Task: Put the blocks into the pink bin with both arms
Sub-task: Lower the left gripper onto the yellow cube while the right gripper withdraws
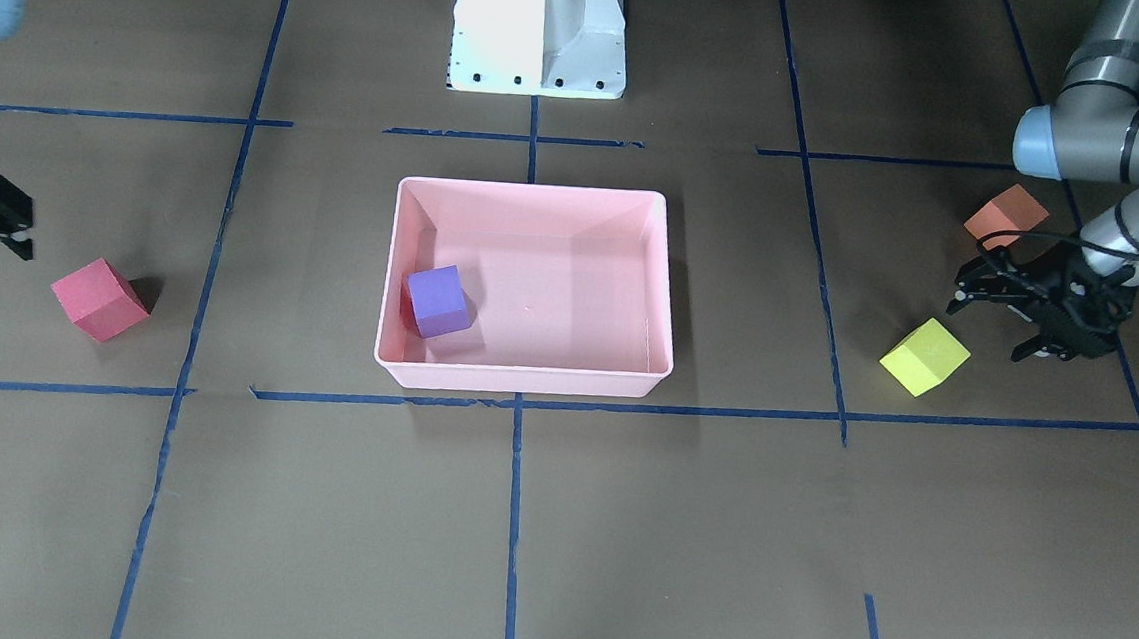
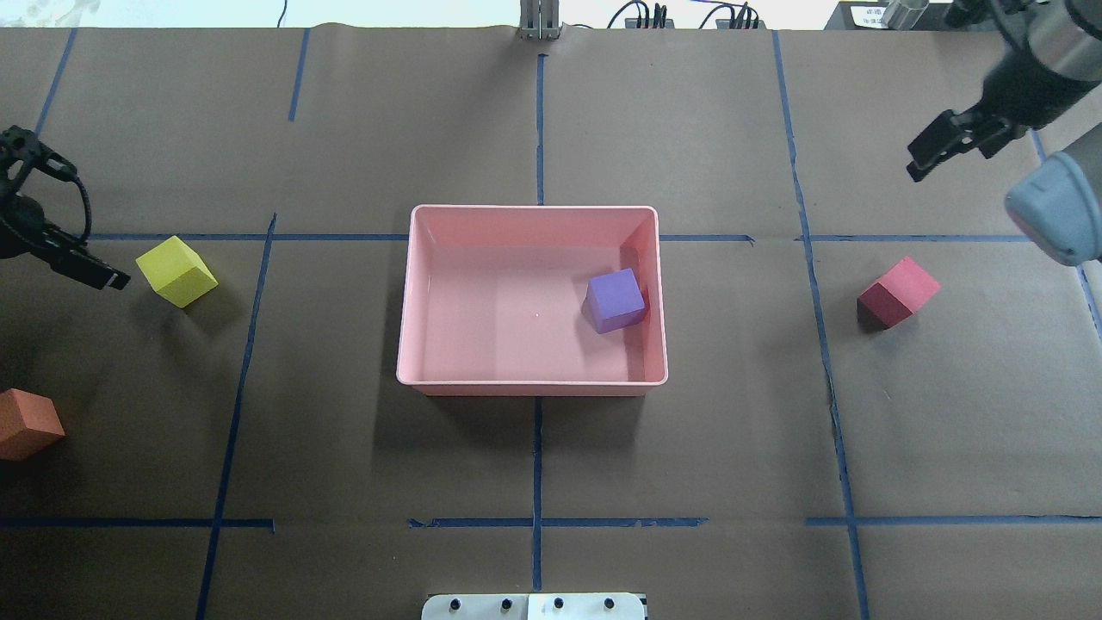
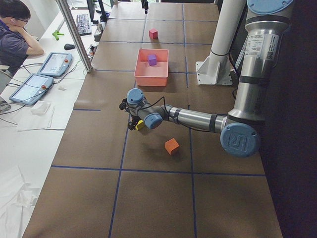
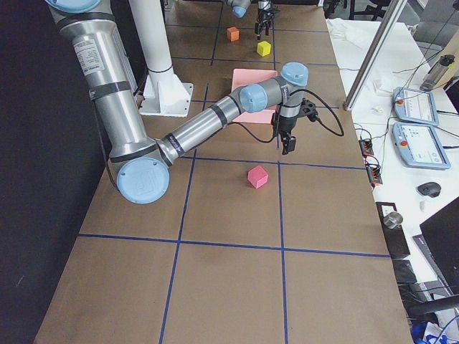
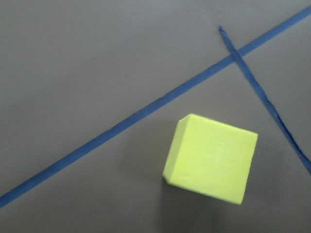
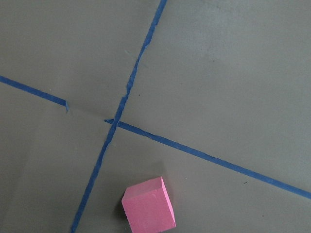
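The pink bin (image 1: 536, 190) stands mid-table, and the purple block (image 1: 439, 300) lies inside it near one end wall. The red block (image 1: 100, 299) lies on the table on my right side and shows low in the right wrist view (image 6: 148, 206). My right gripper (image 1: 17, 226) hovers beside it, open and empty. The yellow block (image 1: 925, 356) and the orange block (image 1: 1006, 212) lie on my left side. My left gripper (image 1: 990, 324) is open and empty just beside the yellow block, which shows in the left wrist view (image 5: 211, 160).
The white pedestal base (image 1: 540, 27) stands behind the bin. Blue tape lines (image 1: 511, 516) grid the brown table. An operator (image 3: 17, 34) sits at a side desk with tablets (image 3: 54, 63). My left forearm hangs above the orange block.
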Controlling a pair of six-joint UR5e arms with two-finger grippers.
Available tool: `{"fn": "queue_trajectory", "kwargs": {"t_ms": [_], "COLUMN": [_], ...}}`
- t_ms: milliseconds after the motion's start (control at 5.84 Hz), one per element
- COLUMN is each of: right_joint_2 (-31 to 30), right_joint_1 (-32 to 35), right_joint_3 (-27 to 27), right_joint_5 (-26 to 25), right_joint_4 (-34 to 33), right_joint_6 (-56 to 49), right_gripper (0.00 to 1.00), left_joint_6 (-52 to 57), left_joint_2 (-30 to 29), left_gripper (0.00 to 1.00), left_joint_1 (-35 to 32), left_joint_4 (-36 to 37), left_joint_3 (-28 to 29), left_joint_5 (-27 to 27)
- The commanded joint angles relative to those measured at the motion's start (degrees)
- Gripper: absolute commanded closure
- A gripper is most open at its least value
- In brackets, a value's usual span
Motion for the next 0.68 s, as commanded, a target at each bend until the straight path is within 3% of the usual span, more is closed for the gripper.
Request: {"fn": "queue_trajectory", "kwargs": {"t_ms": [0, 514], "right_joint_2": [-1.4, -1.5], "right_joint_1": [1.0, 1.0], "right_joint_3": [0.2, 0.2], "right_joint_5": [0.5, 0.4], "right_joint_4": [0.1, 0.1], "right_joint_6": [-1.7, -1.7], "right_gripper": [0.00, 0.00], "left_joint_6": [0.2, -0.1], "left_joint_2": [-1.9, -2.4], "left_gripper": [0.00, 0.00], "left_joint_1": [2.0, 5.1], "left_joint_4": [-0.5, -0.5], "left_joint_3": [1.8, 2.8], "left_joint_5": [1.3, 3.7]}}
